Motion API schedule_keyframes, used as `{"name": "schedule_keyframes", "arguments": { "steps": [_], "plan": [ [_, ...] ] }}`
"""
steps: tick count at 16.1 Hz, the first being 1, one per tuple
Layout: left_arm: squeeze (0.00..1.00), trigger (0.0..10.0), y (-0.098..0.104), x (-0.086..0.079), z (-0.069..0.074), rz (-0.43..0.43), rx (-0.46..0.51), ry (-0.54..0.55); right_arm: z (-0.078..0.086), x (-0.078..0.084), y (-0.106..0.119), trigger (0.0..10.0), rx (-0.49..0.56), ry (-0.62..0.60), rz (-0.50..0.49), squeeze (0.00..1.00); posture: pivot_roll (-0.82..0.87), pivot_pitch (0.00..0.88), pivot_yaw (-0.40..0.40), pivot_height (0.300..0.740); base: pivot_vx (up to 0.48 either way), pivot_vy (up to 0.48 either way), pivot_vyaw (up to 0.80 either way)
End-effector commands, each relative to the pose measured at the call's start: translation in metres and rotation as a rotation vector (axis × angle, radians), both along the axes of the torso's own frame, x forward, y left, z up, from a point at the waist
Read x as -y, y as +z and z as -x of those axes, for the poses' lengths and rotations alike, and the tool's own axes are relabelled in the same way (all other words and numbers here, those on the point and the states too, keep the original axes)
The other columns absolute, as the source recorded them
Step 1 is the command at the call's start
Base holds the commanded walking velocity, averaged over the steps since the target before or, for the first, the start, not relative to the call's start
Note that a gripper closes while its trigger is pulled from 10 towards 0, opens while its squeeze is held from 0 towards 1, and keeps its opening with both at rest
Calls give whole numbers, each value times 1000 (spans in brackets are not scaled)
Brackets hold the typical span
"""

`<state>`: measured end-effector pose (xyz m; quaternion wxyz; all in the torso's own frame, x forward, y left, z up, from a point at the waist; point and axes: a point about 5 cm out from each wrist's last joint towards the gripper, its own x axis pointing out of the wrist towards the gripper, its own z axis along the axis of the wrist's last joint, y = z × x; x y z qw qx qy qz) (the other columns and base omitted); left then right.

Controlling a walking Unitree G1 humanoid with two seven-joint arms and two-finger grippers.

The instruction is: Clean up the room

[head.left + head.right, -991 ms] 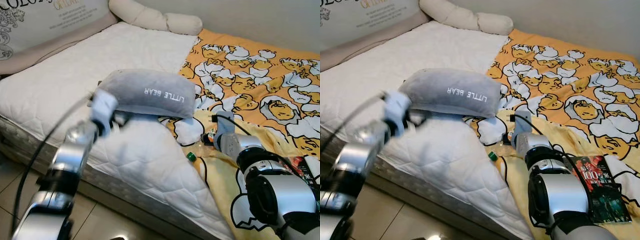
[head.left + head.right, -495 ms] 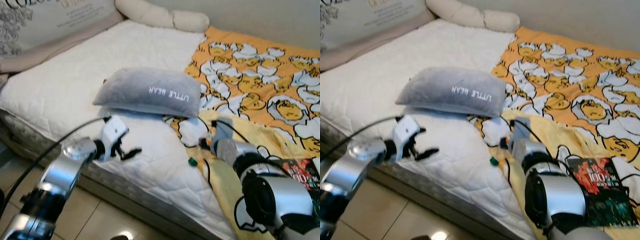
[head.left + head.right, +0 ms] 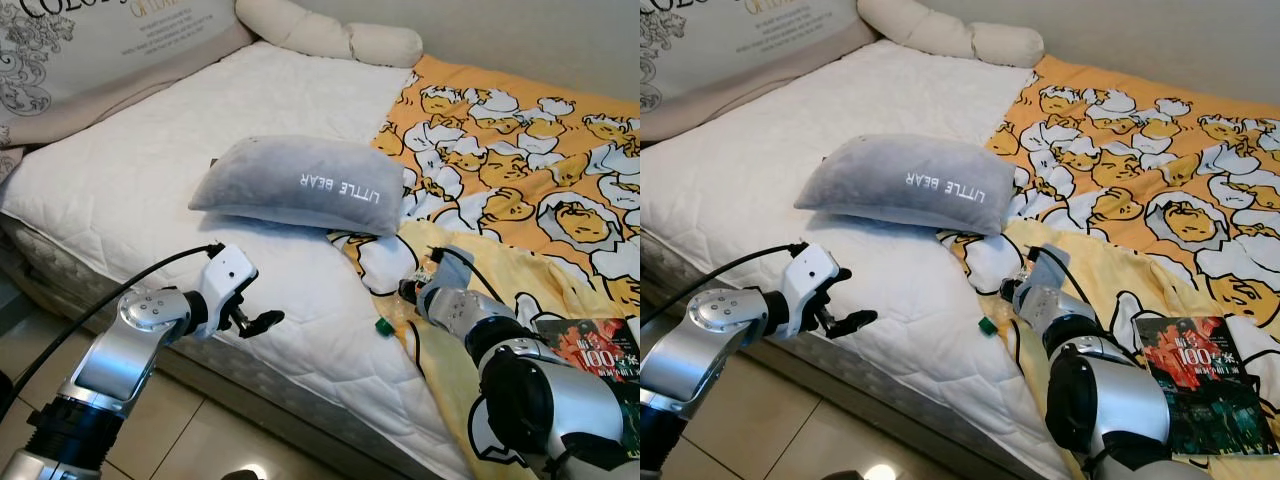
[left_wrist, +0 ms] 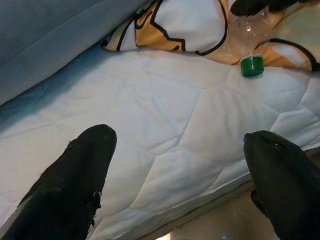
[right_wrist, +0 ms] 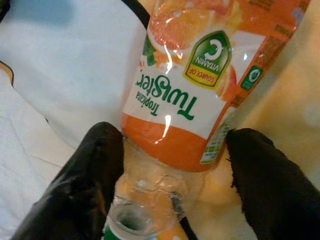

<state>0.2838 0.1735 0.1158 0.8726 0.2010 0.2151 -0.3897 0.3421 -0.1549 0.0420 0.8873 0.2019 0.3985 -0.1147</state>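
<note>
bottle (image 5: 190,100) between right gripper's (image 5: 172,170) spread jaws

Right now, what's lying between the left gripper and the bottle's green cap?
Bare white quilted mattress: the left wrist view shows nothing on it from the open left gripper up to the green cap. The head views agree.

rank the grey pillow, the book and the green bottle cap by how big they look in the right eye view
1. grey pillow
2. book, partly cut off at the frame edge
3. green bottle cap
</note>
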Motion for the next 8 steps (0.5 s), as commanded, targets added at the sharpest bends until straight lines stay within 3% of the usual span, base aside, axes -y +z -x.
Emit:
{"name": "schedule_keyframes", "arguments": {
  "steps": [1, 3, 5, 8],
  "plan": [
    [0, 10000, 3, -1, 0, 0, 5, -4, 9, 1, -11, 0, -49, -24, -34, 0, 83, 0, -18, 740, 0, 0, 0],
    [0, 10000, 2, -2, -1, 4, 6, 8, 8, 3, -11, 0, -19, -45, -49, 0, 77, 0, -14, 740, 0, 0, 0],
    [0, 10000, 0, -2, 3, 10, -2, 19, 11, 5, -14, 0, -15, -137, -146, 0, 78, 0, -8, 740, 0, 0, 0],
    [0, 10000, -4, -2, 8, 13, -10, 27, 15, 7, -20, 0, -17, -196, -194, 0, 76, 0, 8, 740, 0, 0, 0]
  ]
}}
